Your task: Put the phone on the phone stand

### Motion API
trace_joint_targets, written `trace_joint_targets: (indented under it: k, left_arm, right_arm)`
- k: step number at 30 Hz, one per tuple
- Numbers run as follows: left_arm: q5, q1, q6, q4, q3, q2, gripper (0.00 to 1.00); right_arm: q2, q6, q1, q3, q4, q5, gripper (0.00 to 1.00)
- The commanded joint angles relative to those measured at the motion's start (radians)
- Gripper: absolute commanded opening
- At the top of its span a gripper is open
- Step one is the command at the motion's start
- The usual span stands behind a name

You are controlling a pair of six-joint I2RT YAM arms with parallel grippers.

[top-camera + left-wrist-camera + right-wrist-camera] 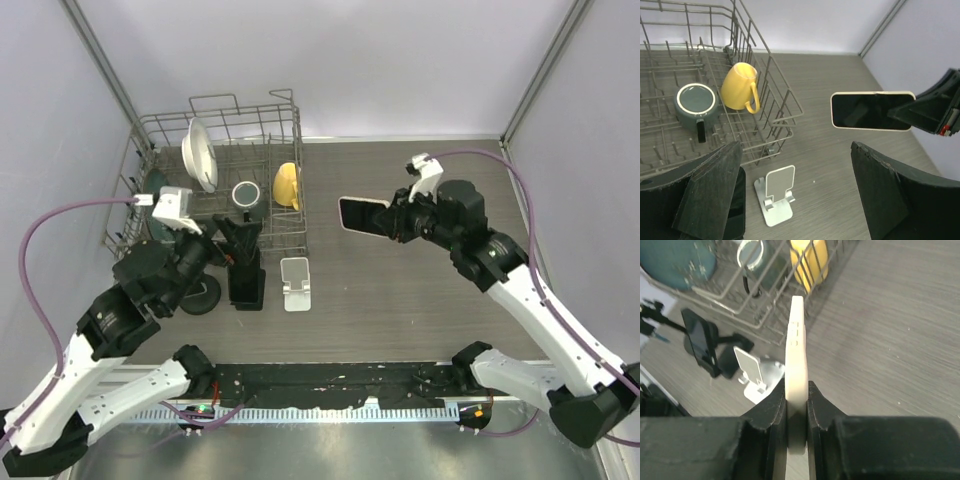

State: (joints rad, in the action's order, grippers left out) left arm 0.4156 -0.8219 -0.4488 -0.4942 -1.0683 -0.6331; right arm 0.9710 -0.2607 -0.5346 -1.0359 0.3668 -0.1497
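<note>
My right gripper (392, 220) is shut on a cream-edged phone (362, 215) with a dark screen and holds it in the air, right of the rack. In the right wrist view the phone (796, 365) stands edge-on between my fingers (771, 410). It also shows in the left wrist view (872, 110). The silver phone stand (295, 283) sits on the table below and left of the phone; it shows in the left wrist view (776, 194) and the right wrist view (757, 375). My left gripper (240, 250) is open and empty, just left of the stand.
A wire dish rack (222, 175) at the back left holds a white plate (199, 153), a grey mug (246, 194) and a yellow mug (288, 185). A black round-based object (200, 295) sits by the left arm. Walls enclose the table.
</note>
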Motion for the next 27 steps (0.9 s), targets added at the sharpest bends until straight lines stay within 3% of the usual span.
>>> trace_joint_targets:
  k: [1,3,7,8,9,17,21,27]
  left_arm:
    - [-0.114,0.000,0.099,-0.086,-0.074,-0.100,0.94]
    - [-0.190,0.000,0.120,-0.070,-0.071,-0.115,0.93]
    - [-0.579,0.000,0.202,-0.047,-0.038,-0.175,0.91]
    - [-0.722,0.001,0.206,-0.049,-0.035,-0.191,0.90]
    - [-0.766,0.001,0.206,-0.050,-0.032,-0.204,0.90]
    - [-0.949,0.001,0.232,-0.092,-0.030,-0.296,0.82]
    - [-1.127,0.001,0.251,-0.113,-0.012,-0.303,0.81]
    - [-1.146,0.001,0.237,-0.096,0.034,-0.274,0.73]
  right_arm:
    - [0.099,0.210,-0.005,-0.186,0.237,-0.126,0.01]
    - [0.124,0.238,-0.007,-0.214,0.279,-0.181,0.01]
    - [0.161,0.256,-0.047,-0.234,0.310,-0.512,0.01]
    - [0.170,0.255,-0.066,-0.234,0.311,-0.555,0.01]
    - [0.179,0.256,-0.085,-0.237,0.314,-0.579,0.01]
    - [0.291,0.305,-0.205,-0.293,0.411,-0.721,0.01]
    - [0.279,0.298,-0.206,-0.306,0.388,-0.793,0.01]
    - [0.264,0.262,-0.208,-0.308,0.331,-0.861,0.01]
